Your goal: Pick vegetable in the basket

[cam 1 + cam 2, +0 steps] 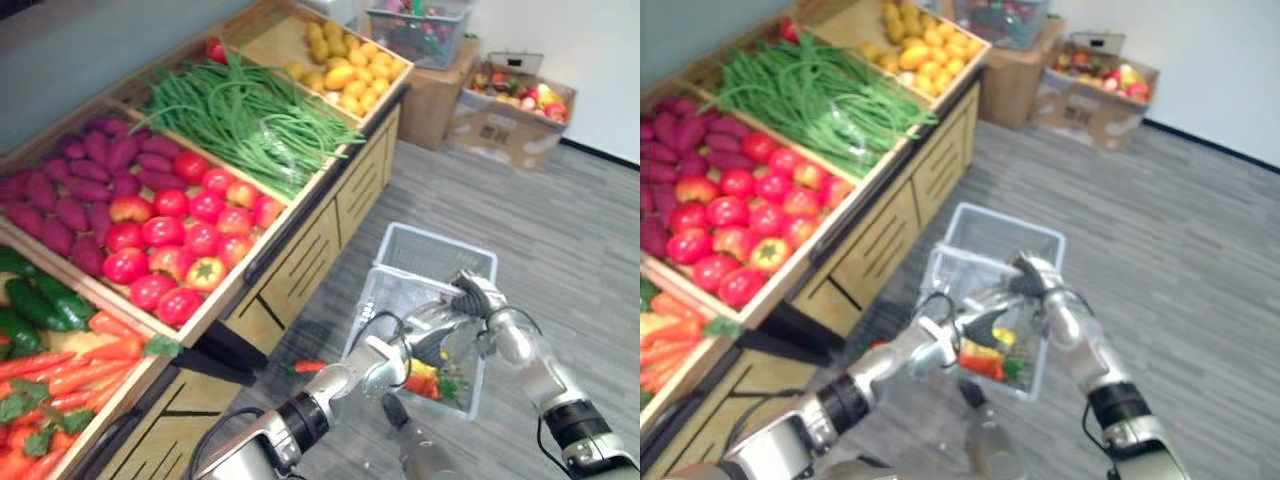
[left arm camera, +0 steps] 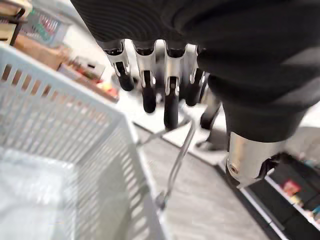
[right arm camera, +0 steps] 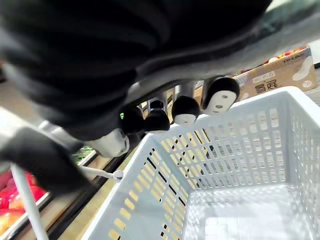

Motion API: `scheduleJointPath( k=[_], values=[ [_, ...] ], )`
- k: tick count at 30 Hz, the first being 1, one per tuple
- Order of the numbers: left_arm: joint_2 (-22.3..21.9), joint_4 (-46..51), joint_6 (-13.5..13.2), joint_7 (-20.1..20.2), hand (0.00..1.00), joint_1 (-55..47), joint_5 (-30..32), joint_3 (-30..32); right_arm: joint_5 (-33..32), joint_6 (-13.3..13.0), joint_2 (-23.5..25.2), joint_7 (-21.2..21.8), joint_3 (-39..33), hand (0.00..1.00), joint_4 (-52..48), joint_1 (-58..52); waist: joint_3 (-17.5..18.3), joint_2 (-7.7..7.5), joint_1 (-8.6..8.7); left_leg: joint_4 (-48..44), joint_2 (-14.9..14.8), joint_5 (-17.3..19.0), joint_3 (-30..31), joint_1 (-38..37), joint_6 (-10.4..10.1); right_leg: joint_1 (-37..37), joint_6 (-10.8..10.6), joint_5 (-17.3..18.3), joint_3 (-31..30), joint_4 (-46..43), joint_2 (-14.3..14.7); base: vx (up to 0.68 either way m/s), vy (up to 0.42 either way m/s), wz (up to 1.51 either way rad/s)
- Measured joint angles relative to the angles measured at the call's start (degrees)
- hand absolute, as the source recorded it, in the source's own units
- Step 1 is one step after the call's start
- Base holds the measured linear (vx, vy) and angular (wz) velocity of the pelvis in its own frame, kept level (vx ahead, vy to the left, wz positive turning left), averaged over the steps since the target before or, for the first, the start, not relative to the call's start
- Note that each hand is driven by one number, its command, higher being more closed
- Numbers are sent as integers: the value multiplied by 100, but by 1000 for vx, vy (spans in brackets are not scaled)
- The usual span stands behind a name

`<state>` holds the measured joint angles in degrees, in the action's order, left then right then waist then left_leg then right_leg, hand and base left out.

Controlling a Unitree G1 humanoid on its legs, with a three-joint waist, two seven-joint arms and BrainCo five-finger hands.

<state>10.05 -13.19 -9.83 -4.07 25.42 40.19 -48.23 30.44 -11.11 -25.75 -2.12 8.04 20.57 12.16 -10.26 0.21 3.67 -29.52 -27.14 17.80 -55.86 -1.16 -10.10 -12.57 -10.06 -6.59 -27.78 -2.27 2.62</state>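
Observation:
A pale mesh basket [image 1: 432, 246] hangs over the floor beside the produce stand. My right hand [image 1: 476, 298] is shut on its wire handle [image 3: 29, 212] over the basket's right side, fingers [image 3: 185, 112] curled above the basket wall [image 3: 225, 150]. My left hand [image 1: 425, 336] hovers over the near part of the basket, its fingers [image 2: 150, 85] relaxed and holding nothing. Under it, in the basket's near corner, lies an orange carrot [image 1: 424, 382] with green leaves [image 1: 456, 389]. The left wrist view looks down past the basket wall [image 2: 65, 130] and the handle [image 2: 178, 154].
The wooden stand [image 1: 300, 250] on my left holds carrots [image 1: 60, 385], cucumbers [image 1: 40, 300], tomatoes [image 1: 175, 235], purple sweet potatoes [image 1: 85, 175], green beans [image 1: 250, 115] and yellow fruit [image 1: 345, 60]. A carrot [image 1: 308, 367] lies on the floor by the stand. Cardboard boxes [image 1: 505, 115] stand at the back.

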Motion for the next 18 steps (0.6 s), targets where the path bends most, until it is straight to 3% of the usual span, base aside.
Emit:
scheduleJointPath(
  k=[6, 9, 12, 16, 18],
  values=[
    [1634, 2275, -417, 460, 0, -115, -1063, -97, 9, 33, -22, -6, -909, 100, -18, -698, 46, 69, -221, -82, -12, 63, 372, 130, 42, 35, 75, 220, 548, -375, -102, -21, 28, 42],
    [2391, 3281, -536, 707, 0, -398, -1788, 105, 5, 95, -11, -5, -1339, 100, 73, -1192, 263, 192, -285, -61, 34, 35, 682, 332, 128, 126, 88, 272, 1048, -392, -307, -1, 25, 78],
    [2478, 3688, -587, 686, 0, -760, -2225, 529, -16, 125, 98, -5, -1775, 100, 324, -1508, 371, 279, -438, 52, 214, -46, 1013, 446, 237, 272, 101, 280, 1439, -397, -521, -5, 62, 78],
    [2418, 4039, -631, 515, 0, -1606, -2465, 1431, -186, 209, 628, -30, -2379, 100, 758, -1960, 570, 222, -553, 525, 735, -284, 1732, 608, 422, 520, 145, 306, 2143, -401, -921, -25, 60, 96],
    [2106, 4048, -623, 299, 0, -2350, -2640, 2229, -259, 235, 907, -149, -2679, 100, 1169, -2037, 720, 120, -584, 944, 1098, -513, 2065, 648, 511, 620, 199, 340, 2469, -390, -1141, -20, 40, 92]
  ],
)
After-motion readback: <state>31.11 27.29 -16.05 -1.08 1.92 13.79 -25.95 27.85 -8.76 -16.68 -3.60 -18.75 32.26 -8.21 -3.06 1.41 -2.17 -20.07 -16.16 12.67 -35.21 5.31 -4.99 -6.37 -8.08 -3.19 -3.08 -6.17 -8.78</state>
